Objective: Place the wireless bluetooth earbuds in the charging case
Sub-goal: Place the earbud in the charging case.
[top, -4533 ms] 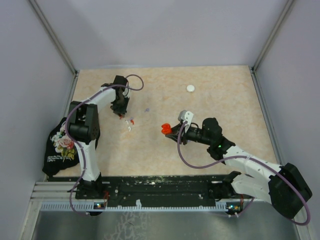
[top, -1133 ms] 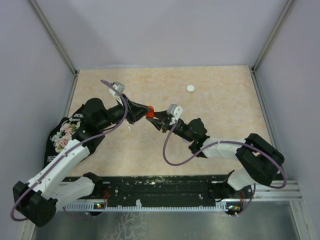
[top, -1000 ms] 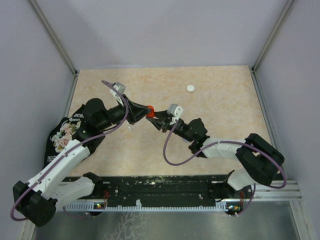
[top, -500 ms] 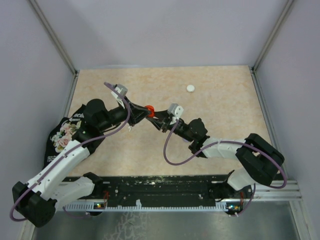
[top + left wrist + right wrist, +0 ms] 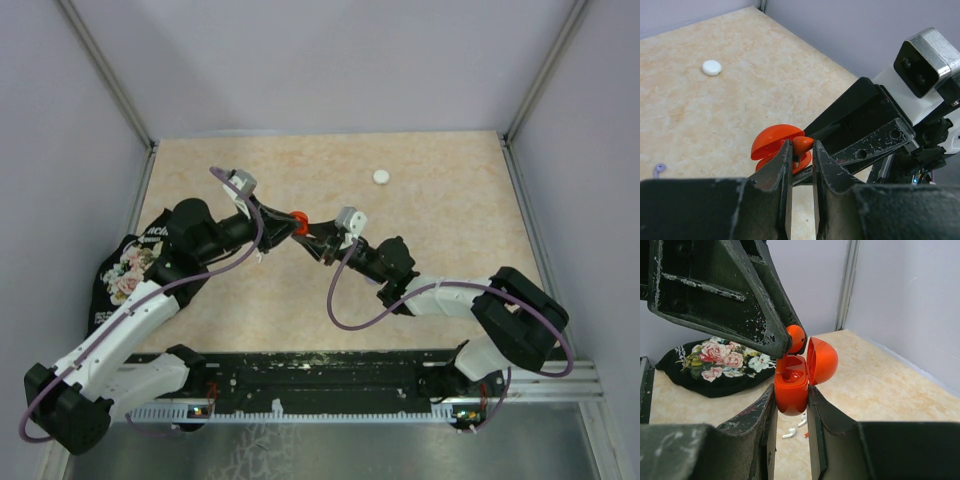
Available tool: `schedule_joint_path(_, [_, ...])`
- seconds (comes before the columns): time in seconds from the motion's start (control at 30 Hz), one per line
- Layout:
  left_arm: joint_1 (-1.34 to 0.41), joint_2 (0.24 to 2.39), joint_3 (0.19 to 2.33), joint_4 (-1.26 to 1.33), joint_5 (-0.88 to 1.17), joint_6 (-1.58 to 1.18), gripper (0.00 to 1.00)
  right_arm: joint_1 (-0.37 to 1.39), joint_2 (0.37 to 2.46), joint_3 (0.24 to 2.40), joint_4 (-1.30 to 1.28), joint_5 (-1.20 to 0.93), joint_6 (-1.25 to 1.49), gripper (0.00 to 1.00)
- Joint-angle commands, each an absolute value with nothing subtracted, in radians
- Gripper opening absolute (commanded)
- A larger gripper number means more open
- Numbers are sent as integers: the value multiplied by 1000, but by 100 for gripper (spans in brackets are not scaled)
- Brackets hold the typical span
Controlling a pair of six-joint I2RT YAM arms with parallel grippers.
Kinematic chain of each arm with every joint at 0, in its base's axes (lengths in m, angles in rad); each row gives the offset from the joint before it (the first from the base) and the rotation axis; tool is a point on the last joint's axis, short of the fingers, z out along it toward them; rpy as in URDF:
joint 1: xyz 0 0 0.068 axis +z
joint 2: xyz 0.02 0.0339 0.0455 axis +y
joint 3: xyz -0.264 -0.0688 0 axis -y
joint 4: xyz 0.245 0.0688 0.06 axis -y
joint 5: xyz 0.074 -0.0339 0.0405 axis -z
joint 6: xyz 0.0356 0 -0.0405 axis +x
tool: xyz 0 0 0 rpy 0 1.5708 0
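My right gripper [image 5: 790, 396] is shut on a red charging case [image 5: 790, 385] and holds it upright above the table, its lid [image 5: 822, 360] swung open. My left gripper [image 5: 801, 150] is shut on a red earbud [image 5: 802, 144]. That earbud [image 5: 795, 338] hangs just above the case's open well. In the top view the two grippers meet tip to tip at the red case [image 5: 298, 219]. Two white earbuds [image 5: 788, 433] lie on the table below the case. A lilac earbud [image 5: 659, 169] lies by my right arm.
A white disc-shaped case [image 5: 381, 177] sits toward the table's far side. A black floral cloth [image 5: 125, 275] lies at the left edge under my left arm. Grey walls close off the table's left, right and far sides.
Since the oldest frame both arms have come together at mid-table, the left one bringing the red earbud. Over the last second the left gripper edged slightly closer over the case.
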State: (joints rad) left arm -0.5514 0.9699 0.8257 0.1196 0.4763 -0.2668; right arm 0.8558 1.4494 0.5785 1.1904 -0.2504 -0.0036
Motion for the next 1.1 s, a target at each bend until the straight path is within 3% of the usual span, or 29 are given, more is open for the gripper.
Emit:
schedule_joint_path(0.0, [-562,967,820,137,500,-246,13,867,1434,630,1277,-268,12,0])
schedule_joint_path(1.07, [-565,962,826,73,525,-156,14,868,1446,628,1337,-270,55,0])
